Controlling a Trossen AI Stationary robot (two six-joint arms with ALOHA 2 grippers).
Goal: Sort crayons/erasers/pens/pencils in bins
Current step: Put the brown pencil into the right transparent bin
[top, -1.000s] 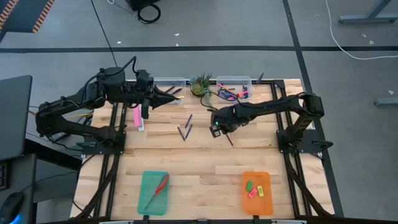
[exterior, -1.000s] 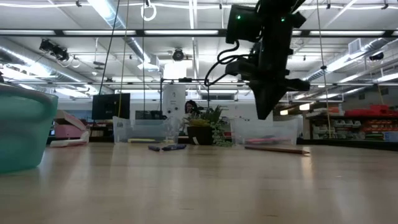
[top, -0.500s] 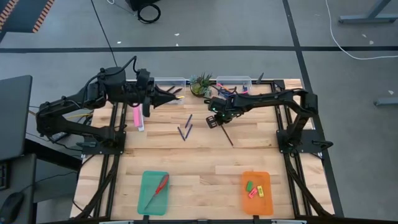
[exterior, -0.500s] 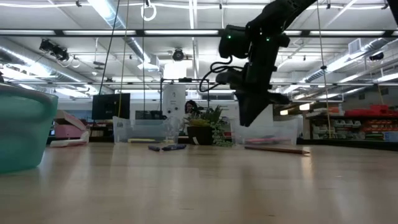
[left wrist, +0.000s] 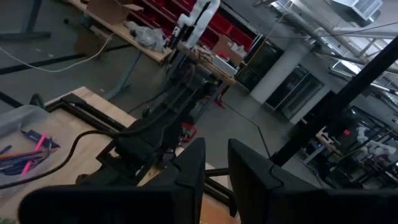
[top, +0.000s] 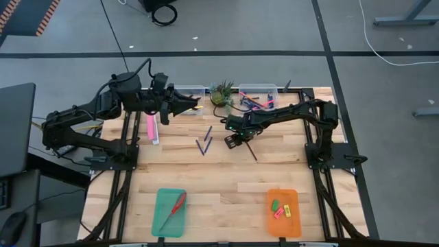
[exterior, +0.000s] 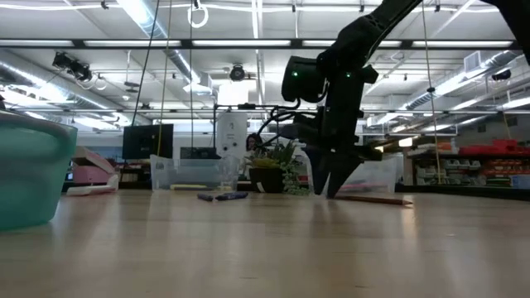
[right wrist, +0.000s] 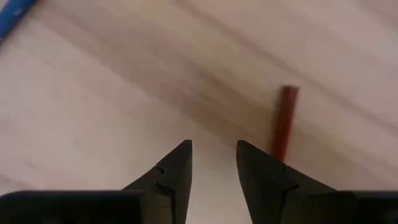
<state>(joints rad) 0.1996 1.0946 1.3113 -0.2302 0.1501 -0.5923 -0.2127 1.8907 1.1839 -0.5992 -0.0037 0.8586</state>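
Note:
My right gripper (top: 232,141) points down, close over the table, open with nothing between its fingers (right wrist: 213,155). It stands between several blue pens (top: 204,141) lying to its left and a dark pencil (top: 252,151) lying to its right. The pencil's end (right wrist: 283,123) shows just beside the fingers. My left gripper (top: 195,103) is level at the far left, by the left clear bin (top: 186,90). Its fingers (left wrist: 216,160) are slightly open and hold nothing. The right clear bin (top: 258,92) holds several pens and crayons. Erasers (top: 281,208) lie in the orange tray (top: 283,221).
A small potted plant (top: 221,93) stands between the two clear bins. A long pink box (top: 151,129) lies at the left. The teal tray (top: 169,221) near the front holds red-handled scissors (top: 173,209). Bare wood lies between the pens and the trays.
My right gripper has come down from well above the table to just over it. It has shifted a little toward the table's left edge, toward the pens, and its fingers have opened.

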